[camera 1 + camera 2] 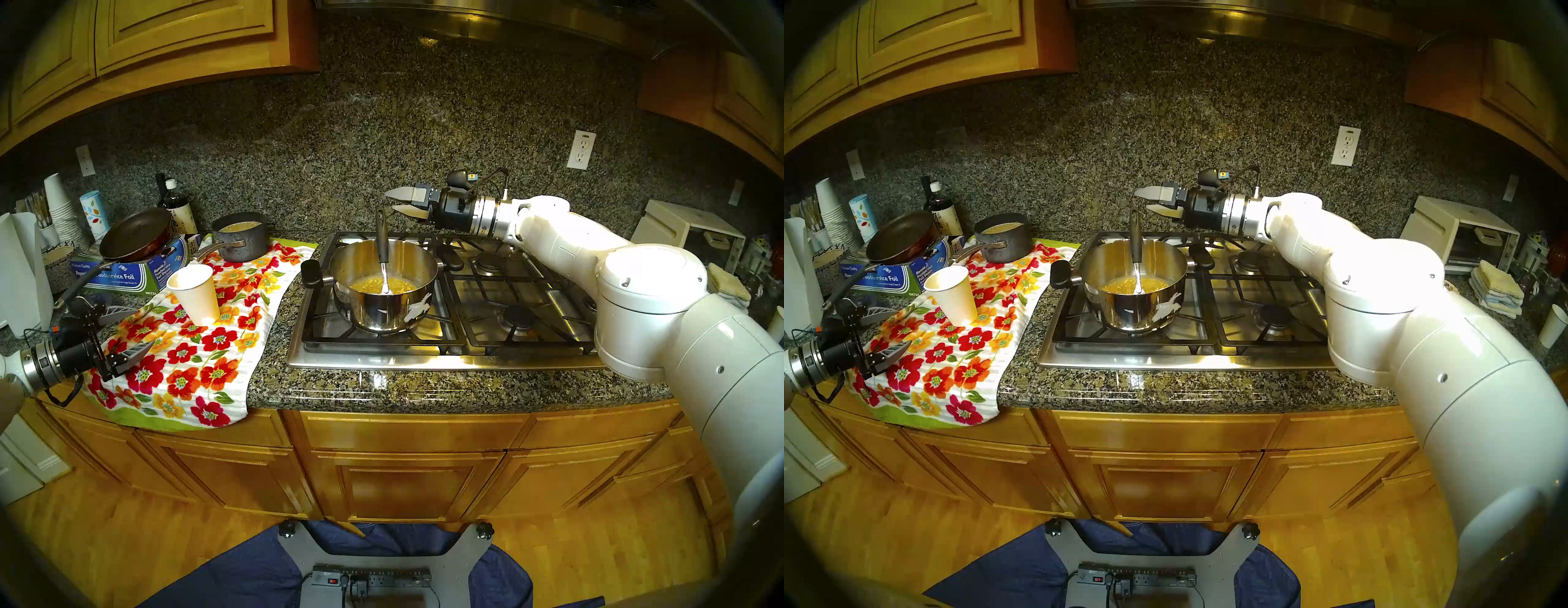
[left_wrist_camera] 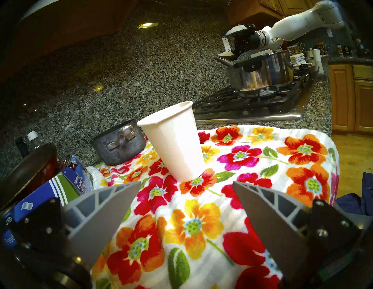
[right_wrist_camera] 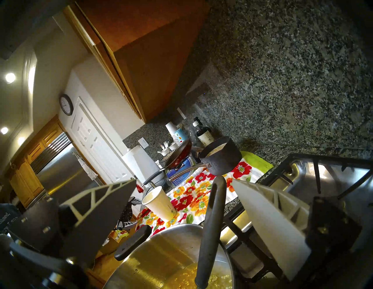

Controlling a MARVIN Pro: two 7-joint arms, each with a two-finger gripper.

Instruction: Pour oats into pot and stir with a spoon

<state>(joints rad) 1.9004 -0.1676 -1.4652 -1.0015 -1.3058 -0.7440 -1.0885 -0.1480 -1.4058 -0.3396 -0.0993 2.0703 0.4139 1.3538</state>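
The spoon (image 1: 383, 250) is rigid and light; its thick black handle offers a broad, likely non-slip hold — grasp it near the top end. It stands in the pot (image 1: 384, 288), bowl down in the oats (image 1: 384, 285), handle leaning on the pot's far rim. The right gripper (image 1: 394, 201) hangs spread and empty just above the pot, the handle tip between its jaws — untouched. The left gripper (image 1: 125, 333), also spread, is well apart.
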